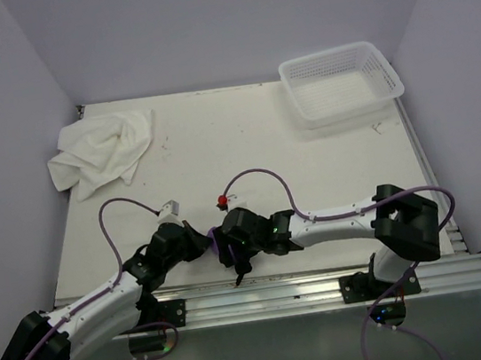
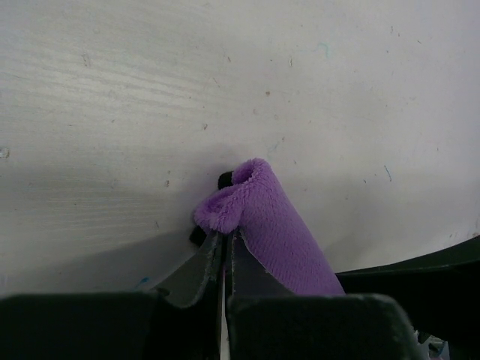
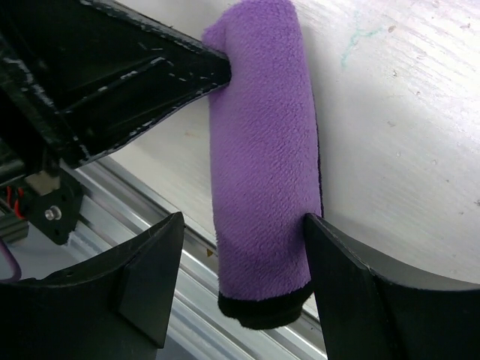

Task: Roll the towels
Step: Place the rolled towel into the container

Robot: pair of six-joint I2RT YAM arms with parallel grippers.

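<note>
**Ana:** From above, where do the towels lie?

**Ben:** The white towel (image 1: 102, 150) is crumpled at the far left corner of the desk (image 1: 244, 144), well apart from both arms. The purple towel (image 1: 215, 237) is at the near edge, between the two wrists, and only a sliver of it shows. A white perforated basket (image 1: 341, 83) stands at the far right corner.

**Ana:** And the pincers in that view?

**Ben:** The left pincer (image 1: 204, 239) and the right pincer (image 1: 232, 257) meet at the purple towel, just beyond the metal rail (image 1: 309, 282). From that height I cannot tell how their jaws stand.

**Ana:** What does the left wrist camera give?

**Ben:** The purple towel is a tight roll lying on the desk. The left pincer's jaws are pressed together at one end of the roll, pinching the cloth there.

**Ana:** And the right wrist camera?

**Ben:** The roll lies lengthwise between the right pincer's fingers, which are spread wide and do not clamp it. One finger is against the roll's side and the other stands apart from it. The dark edging shows at the roll's near end, which reaches the desk's edge by the rail. The left pincer's closed tips come in from the side and bite the far end.
</note>
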